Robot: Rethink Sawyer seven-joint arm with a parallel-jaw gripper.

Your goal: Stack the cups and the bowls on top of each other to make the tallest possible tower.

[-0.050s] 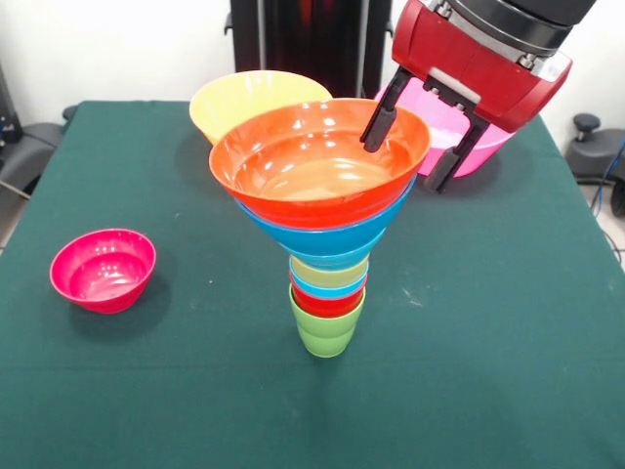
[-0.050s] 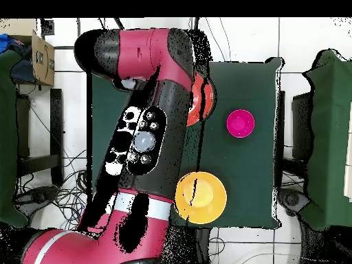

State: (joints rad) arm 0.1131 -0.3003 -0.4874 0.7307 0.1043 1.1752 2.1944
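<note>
The tower stands mid-table on a lime green cup (image 1: pixel 326 335). Above it come red, light blue and yellow-green cups, then a blue bowl (image 1: pixel 327 240). A wide red-orange bowl (image 1: pixel 317 171) tops it, and only a sliver of this bowl (image 2: pixel 201 100) shows beside the arm in the overhead view. My gripper (image 1: pixel 417 140) is open at that bowl's right rim. One finger (image 1: pixel 378 124) hangs inside the bowl and the other outside. Loose on the cloth are the yellow-orange bowl (image 1: pixel 249 101) (image 2: pixel 200 197), the pink bowl (image 1: pixel 485 149) and the small magenta bowl (image 1: pixel 104 270) (image 2: pixel 240 123).
The dark green table (image 1: pixel 508 332) (image 2: pixel 256 172) carries everything. The yellow-orange bowl sits right behind the tower's top and the pink bowl right behind my gripper. In the overhead view my arm (image 2: pixel 155 130) covers the tower, the gripper and the pink bowl.
</note>
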